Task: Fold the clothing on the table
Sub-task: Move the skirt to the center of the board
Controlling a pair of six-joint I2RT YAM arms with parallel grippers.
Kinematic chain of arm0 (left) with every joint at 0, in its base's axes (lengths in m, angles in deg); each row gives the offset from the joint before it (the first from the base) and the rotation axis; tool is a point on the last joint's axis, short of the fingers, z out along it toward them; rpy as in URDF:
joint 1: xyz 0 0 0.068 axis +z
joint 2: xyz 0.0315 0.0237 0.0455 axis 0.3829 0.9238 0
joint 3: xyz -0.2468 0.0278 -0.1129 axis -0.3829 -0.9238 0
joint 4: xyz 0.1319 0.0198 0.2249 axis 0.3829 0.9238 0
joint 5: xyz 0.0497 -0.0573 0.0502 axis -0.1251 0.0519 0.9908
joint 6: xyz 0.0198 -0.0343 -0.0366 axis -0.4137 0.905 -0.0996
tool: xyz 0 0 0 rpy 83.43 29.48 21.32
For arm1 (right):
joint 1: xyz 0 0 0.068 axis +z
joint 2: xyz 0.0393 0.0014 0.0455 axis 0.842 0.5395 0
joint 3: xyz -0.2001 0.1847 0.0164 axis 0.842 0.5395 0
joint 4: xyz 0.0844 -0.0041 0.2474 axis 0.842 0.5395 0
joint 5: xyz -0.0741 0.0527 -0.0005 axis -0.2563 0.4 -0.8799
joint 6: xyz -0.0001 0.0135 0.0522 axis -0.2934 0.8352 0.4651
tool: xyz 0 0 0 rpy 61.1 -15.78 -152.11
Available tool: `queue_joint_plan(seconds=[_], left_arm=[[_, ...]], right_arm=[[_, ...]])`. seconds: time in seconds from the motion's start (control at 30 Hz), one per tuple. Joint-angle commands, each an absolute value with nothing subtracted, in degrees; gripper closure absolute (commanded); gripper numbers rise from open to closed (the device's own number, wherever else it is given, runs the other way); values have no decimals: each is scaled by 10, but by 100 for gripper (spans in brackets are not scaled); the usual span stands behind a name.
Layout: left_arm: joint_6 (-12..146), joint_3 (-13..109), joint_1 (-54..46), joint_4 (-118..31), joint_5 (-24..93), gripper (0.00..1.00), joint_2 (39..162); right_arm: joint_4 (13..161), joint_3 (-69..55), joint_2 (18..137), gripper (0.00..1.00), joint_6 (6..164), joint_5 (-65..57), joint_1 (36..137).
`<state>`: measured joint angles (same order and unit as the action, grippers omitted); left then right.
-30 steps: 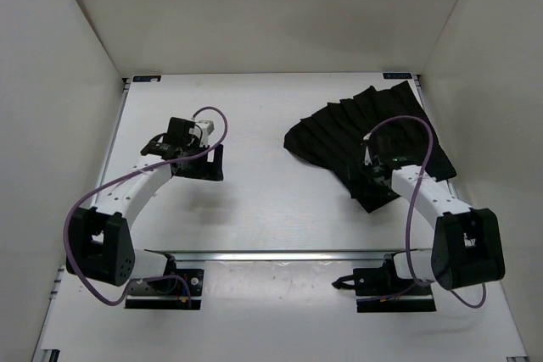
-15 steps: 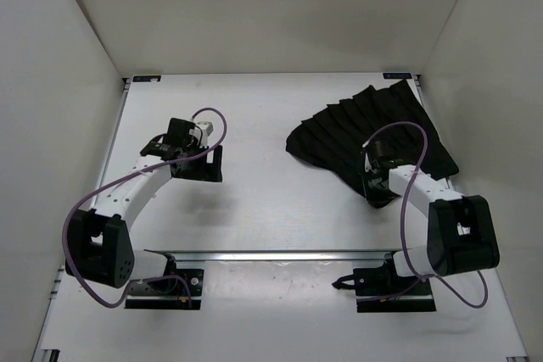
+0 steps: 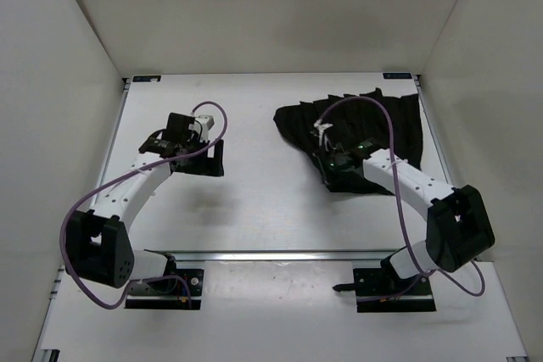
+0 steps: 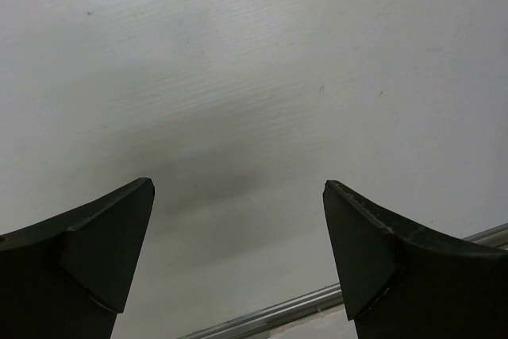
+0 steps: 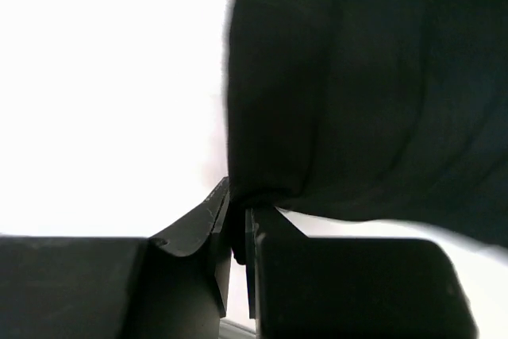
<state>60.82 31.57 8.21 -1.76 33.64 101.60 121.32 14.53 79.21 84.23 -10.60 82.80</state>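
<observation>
Black soft pleated skirt (image 3: 297,129) bunches, pinched between closed right fingers (image 5: 198,228).

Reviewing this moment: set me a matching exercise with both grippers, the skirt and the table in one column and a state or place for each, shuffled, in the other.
Column one
1. left gripper
2. right gripper
3. skirt
4. table

Column two
A. black, bunched on the far right part of the tabletop
B. shut on an edge of fabric
C. open above bare white surface, holding nothing
D. white and flat, with metal edge rails

Pairs: 1-C, 2-B, 3-A, 4-D
</observation>
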Motion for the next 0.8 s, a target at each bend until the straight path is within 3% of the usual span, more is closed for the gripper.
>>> queue_joint_plan(seconds=[0.0, 0.17, 0.3, 0.4, 0.5, 0.53, 0.6, 0.63, 0.67, 0.73, 0.77], left_arm=[[604, 362, 86, -36, 327, 2, 992], [566, 452, 40, 0, 357, 1, 971], [448, 468, -59, 1, 347, 1, 933], [381, 395, -116, -74, 290, 1, 886], [367, 202, -123, -275, 197, 1, 765], [402, 168, -120, -374, 192, 2, 742], [453, 107, -83, -447, 149, 1, 701], [457, 106, -73, -438, 131, 2, 704], [448, 111, -69, -416, 116, 1, 718], [409, 125, -116, -360, 165, 2, 747], [388, 127, -128, -343, 178, 2, 754]], right_arm=[[1231, 57, 779, 100, 868, -4, 902], [1308, 3, 789, 100, 901, -15, 991], [1210, 77, 702, 100, 959, 80, 975], [1137, 127, 660, 99, 973, 156, 936], [1130, 162, 647, 100, 971, 196, 914], [1134, 178, 644, 95, 965, 200, 911], [1144, 202, 642, 67, 957, 210, 907], [1145, 217, 639, 59, 956, 208, 907], [1143, 235, 632, 44, 957, 206, 906], [1145, 246, 617, 21, 963, 190, 900], [1159, 246, 599, 19, 960, 181, 896]])
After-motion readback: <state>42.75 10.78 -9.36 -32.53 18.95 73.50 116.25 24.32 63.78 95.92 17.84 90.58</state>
